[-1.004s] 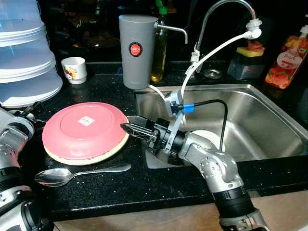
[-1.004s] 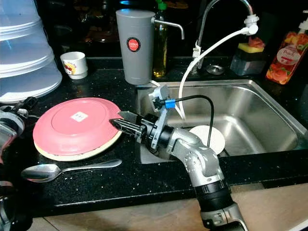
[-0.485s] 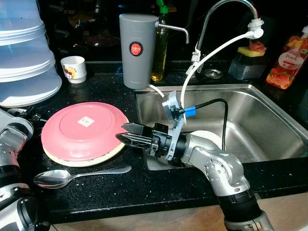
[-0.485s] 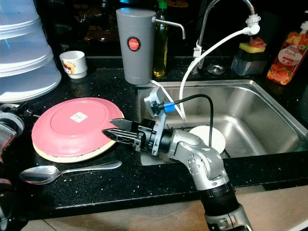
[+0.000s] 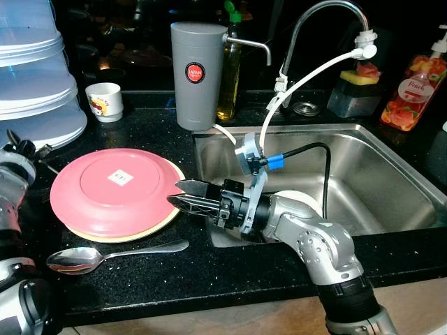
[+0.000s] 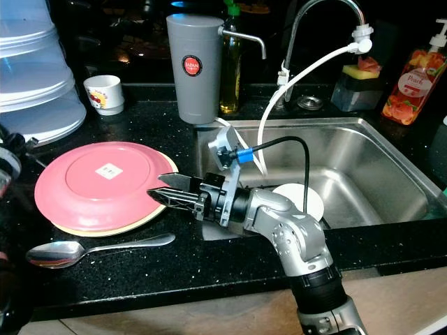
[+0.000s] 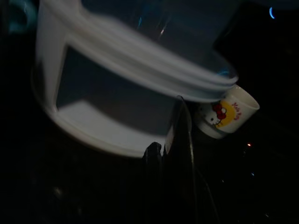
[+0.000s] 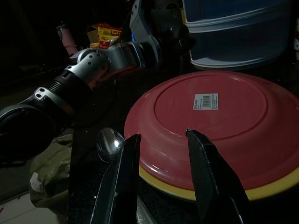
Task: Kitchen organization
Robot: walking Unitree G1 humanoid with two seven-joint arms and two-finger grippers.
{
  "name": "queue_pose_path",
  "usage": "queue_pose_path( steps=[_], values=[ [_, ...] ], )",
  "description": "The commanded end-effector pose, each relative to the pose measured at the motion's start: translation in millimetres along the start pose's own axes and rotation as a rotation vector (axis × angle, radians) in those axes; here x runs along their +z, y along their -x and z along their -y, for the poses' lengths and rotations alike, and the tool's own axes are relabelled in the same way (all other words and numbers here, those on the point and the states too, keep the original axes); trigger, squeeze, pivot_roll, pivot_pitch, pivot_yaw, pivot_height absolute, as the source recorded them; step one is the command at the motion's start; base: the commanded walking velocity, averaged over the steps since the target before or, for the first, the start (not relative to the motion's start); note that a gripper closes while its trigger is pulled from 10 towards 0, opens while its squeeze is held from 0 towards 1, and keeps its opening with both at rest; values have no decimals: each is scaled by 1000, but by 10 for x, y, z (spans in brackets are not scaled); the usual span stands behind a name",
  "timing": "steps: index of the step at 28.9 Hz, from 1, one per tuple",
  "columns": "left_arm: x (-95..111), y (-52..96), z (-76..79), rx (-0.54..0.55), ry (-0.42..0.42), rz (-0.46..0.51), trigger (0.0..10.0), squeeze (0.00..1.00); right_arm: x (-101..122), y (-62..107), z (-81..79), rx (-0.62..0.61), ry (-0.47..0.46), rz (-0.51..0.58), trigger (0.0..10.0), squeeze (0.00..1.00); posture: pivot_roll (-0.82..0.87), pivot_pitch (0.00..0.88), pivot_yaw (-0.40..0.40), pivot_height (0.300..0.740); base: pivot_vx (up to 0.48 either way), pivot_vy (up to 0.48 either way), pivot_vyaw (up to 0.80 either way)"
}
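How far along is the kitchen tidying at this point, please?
Nothing looks finished. The pink plate lies upside down on a yellow plate on the counter, with a spoon in front. The right claw is open at the pink plate's rim without gripping it. Both plates, the spoon and a white dish in the sink remain.

Pink plate with white barcode sticker, stacked on pale yellow plate. Black speckled bench. Silver spoon and steel sink. Grey canister with round red label. White cup with red-and-yellow cartoon print. Black gripper fingers on silver arm. Orange soap bottle.
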State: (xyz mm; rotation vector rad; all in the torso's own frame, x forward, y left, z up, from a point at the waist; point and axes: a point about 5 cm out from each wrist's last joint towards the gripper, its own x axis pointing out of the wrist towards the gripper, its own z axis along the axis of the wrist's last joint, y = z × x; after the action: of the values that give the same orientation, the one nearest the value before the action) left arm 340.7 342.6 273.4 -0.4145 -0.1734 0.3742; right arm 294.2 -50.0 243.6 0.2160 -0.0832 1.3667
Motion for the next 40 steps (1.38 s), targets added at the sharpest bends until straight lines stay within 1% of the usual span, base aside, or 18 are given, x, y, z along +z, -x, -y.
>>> queue_pose_path(
  steps=[1,2,3,4,8,13,16,20,23,24,26,29,30,32,33,34,35,40],
  values=[
    [53,10,-35,22,-121,9,0,0,23,-11,-48,27,-1,9,10000,0,97,64,-14,740,0,0,0],
    [53,10,-35,22,-121,9,0,0,23,-11,-48,27,-1,9,10000,0,97,64,-14,740,0,0,0],
    [253,12,74,4,-264,87,0,0,30,-9,-50,29,-6,15,10000,0,98,67,-14,740,0,0,0],
    [253,12,74,4,-264,87,0,0,30,-9,-50,29,-6,15,10000,0,98,67,-14,740,0,0,0],
    [534,45,272,-12,-505,234,0,0,45,-8,-54,31,-13,28,10000,0,101,68,-15,740,0,0,0],
    [716,82,422,-14,-570,338,0,0,63,-17,-54,34,-16,42,10000,0,103,67,-12,740,0,0,0],
    [883,146,558,-24,-629,463,0,0,82,-20,-57,36,-20,56,10000,0,103,66,-10,740,0,0,0],
    [1054,274,813,-127,-627,650,0,0,111,-17,-68,40,-28,78,10000,0,102,65,-7,740,0,0,0],
    [1146,401,1027,-247,-543,780,0,0,150,-17,-68,41,-34,104,10000,0,101,65,-5,740,0,0,0],
    [1151,426,1087,-306,-411,779,0,0,170,-17,-64,37,-36,119,10000,0,101,65,-5,740,0,0,0],
    [1087,392,1135,-369,-175,692,0,0,224,-18,-30,0,-31,171,10000,0,101,65,-5,740,0,0,0],
    [1006,350,1153,-393,-96,621,0,0,272,-20,25,-53,-31,216,10000,0,101,65,-5,740,0,0,0],
    [772,274,1143,-395,6,509,0,0,416,9,201,-203,-76,363,10000,0,108,66,-4,740,0,0,0],
    [772,274,1143,-395,6,509,0,0,416,9,201,-203,-76,363,10000,0,108,66,-4,740,0,0,0],
    [559,231,1125,-403,71,421,0,0,493,58,320,-309,-108,448,10000,773,105,66,-1,740,0,0,0],
    [559,231,1125,-403,71,421,0,0,493,58,320,-309,-108,448,10000,773,105,66,-1,740,0,0,0],
    [416,217,1104,-403,93,374,0,0,511,82,347,-327,-120,472,10000,1000,105,66,-1,740,0,0,0],
    [147,233,1070,-456,288,243,0,0,546,81,301,-282,-143,503,10000,1000,105,66,-1,740,0,0,0]
  ],
)
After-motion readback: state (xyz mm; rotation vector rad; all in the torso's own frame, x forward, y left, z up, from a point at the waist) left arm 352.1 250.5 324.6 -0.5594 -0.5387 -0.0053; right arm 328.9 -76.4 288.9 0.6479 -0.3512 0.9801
